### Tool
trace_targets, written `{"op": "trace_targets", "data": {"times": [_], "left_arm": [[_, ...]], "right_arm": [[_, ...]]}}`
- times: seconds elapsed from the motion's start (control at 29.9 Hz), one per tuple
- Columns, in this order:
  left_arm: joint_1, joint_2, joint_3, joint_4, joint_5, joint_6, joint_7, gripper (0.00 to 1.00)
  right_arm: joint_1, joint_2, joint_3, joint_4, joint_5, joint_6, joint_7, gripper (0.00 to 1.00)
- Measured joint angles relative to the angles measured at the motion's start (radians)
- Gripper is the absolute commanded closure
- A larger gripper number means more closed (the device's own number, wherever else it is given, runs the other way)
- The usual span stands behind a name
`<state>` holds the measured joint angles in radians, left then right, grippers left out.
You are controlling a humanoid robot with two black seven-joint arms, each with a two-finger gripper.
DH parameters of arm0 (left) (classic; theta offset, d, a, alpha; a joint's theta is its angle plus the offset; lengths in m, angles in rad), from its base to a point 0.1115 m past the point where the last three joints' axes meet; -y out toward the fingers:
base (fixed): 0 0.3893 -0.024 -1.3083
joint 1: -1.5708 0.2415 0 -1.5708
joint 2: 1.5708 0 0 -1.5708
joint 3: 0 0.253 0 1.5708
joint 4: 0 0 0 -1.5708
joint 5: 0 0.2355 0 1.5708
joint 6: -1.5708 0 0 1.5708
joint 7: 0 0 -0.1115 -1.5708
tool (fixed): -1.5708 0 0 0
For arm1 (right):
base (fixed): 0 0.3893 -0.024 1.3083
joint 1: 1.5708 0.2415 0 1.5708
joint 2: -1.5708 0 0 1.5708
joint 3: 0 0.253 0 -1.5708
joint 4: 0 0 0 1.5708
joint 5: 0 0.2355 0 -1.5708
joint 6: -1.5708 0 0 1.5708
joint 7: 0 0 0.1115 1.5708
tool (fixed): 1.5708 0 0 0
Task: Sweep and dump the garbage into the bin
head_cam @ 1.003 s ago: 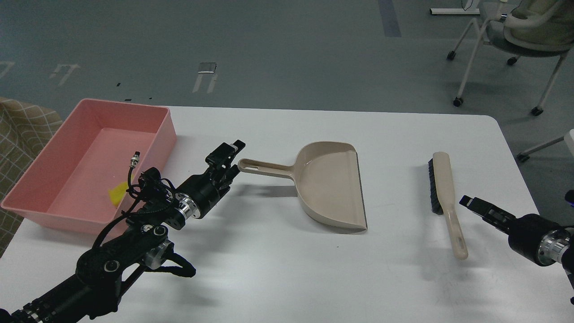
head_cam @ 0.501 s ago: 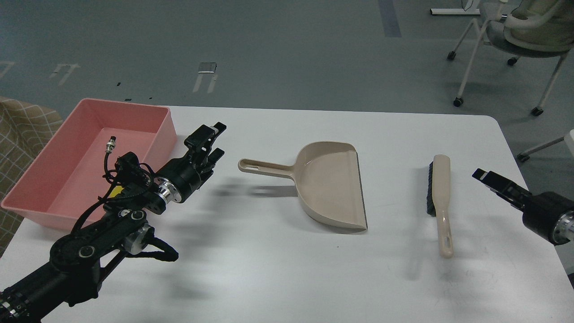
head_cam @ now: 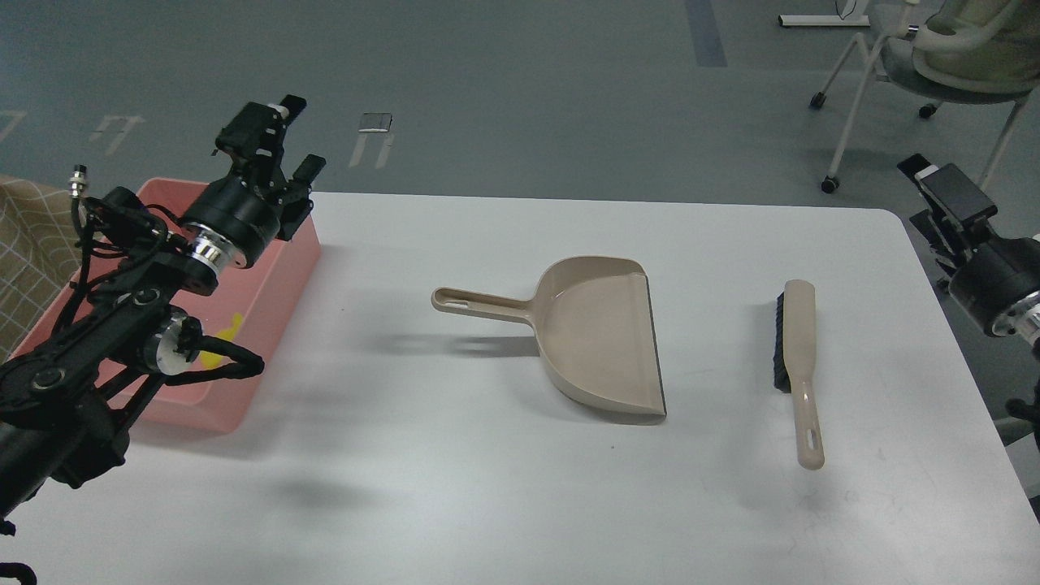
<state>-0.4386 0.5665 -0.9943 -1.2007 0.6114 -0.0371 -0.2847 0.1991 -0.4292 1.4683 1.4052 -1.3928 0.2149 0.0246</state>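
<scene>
The pink bin point(head_cam: 286, 258) stands at the table's left edge, largely covered by my left arm. A yellow sponge piece point(head_cam: 216, 351) lies inside it, partly behind the arm. The pale bread-like slice is not visible. My left gripper point(head_cam: 301, 135) is open and empty, raised high over the bin's far right corner. My right gripper point(head_cam: 918, 192) is open and empty, lifted beyond the table's right edge. The beige dustpan point(head_cam: 601, 333) lies empty in the middle of the table, handle pointing left. The beige brush point(head_cam: 798, 357) lies to its right, bristles facing left.
The white table point(head_cam: 487, 487) has its right edge close to my right arm. A wheeled chair point(head_cam: 934, 65) stands on the floor at the back right. A checked cloth point(head_cam: 32, 236) is at the far left behind the bin.
My left gripper has drawn back from the dustpan handle and risen up to the left over the bin. My right gripper has lifted up and away from the brush. The brush shifted slightly, then lay still.
</scene>
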Motion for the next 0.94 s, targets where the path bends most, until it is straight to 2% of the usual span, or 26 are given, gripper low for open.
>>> {"op": "trace_targets", "data": {"times": [0.2, 0.4, 0.57, 0.77, 0.94], "left_arm": [[0.004, 0.006, -0.127, 0.014, -0.143, -0.042, 0.002, 0.03], [0.020, 0.003, -0.203, 0.020, -0.165, -0.071, 0.002, 0.02], [0.021, -0.008, -0.227, 0.047, -0.174, -0.075, 0.002, 0.02], [0.021, -0.011, -0.232, 0.087, -0.207, -0.133, 0.006, 0.02], [0.022, -0.030, -0.233, 0.106, -0.228, -0.161, 0.006, 0.02]], "right_arm": [[0.113, 0.187, 0.034, -0.085, 0.000, -0.001, 0.000, 0.00], [0.200, 0.272, 0.041, -0.100, 0.023, 0.000, 0.001, 0.00], [0.276, 0.292, 0.063, -0.132, 0.134, 0.000, 0.002, 0.00], [0.306, 0.291, 0.082, -0.244, 0.439, -0.001, 0.002, 0.00], [0.310, 0.289, 0.086, -0.273, 0.490, 0.000, 0.003, 0.00]]}}
